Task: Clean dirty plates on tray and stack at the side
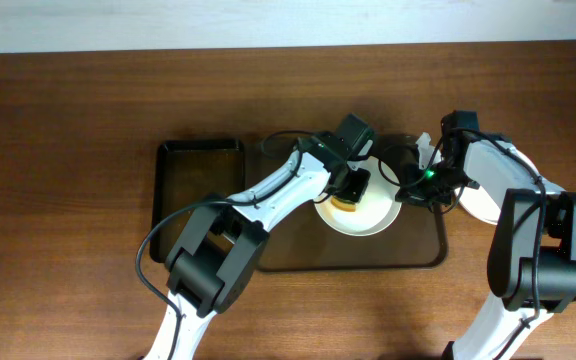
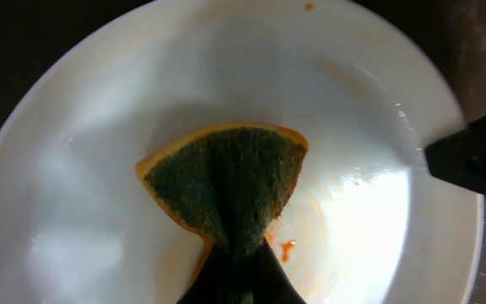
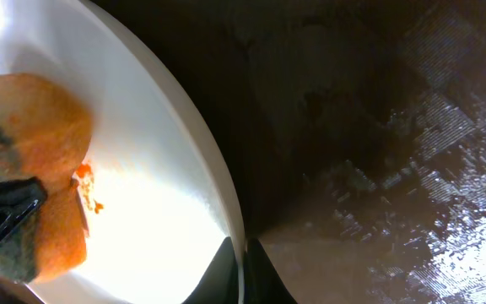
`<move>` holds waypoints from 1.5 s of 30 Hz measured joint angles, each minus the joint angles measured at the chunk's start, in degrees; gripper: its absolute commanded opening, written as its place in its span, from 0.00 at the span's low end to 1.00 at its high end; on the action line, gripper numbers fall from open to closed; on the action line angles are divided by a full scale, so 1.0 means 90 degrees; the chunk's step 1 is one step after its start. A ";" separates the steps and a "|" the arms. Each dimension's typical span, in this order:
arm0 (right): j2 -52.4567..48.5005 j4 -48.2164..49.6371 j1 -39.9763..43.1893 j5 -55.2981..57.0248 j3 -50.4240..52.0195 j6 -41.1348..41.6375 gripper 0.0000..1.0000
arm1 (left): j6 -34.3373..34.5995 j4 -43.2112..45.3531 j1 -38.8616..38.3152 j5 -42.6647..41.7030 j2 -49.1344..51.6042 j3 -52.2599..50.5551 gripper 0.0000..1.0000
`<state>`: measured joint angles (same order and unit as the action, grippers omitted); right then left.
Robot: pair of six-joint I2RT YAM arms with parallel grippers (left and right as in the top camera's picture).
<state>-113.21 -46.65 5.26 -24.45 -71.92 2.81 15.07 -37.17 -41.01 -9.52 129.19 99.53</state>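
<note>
Two end effectors meet at one white plate (image 1: 373,218), which lies on the dark brown tray (image 1: 308,250) in the middle of the table (image 1: 68,120). The left end effector (image 2: 234,257) is clamped on a green-and-orange sponge (image 2: 226,181) pressed to the plate's centre, beside small orange-red sauce specks (image 2: 287,249). The right end effector (image 3: 245,257) pinches the plate's rim. A second plate (image 1: 476,205) lies off the tray, at the right.

large dark brown rectangular tray (image 1: 298,255) mid-table | round white plate (image 1: 373,218) on it | left gripper (image 1: 351,190) over plate with orange sponge (image 1: 344,204) | right gripper (image 1: 406,190) at plate's right rim | second white plate (image 1: 476,208) beside tray, right
</note>
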 measured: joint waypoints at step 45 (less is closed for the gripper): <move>0.0000 -0.0134 -0.0029 -0.0051 0.0000 0.0034 0.37 | 0.0017 -0.1268 0.0719 0.2161 -0.0906 0.1542 0.00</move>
<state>-113.21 -47.86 4.99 -24.91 -71.92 3.11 15.22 -48.58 -34.54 9.93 121.03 113.40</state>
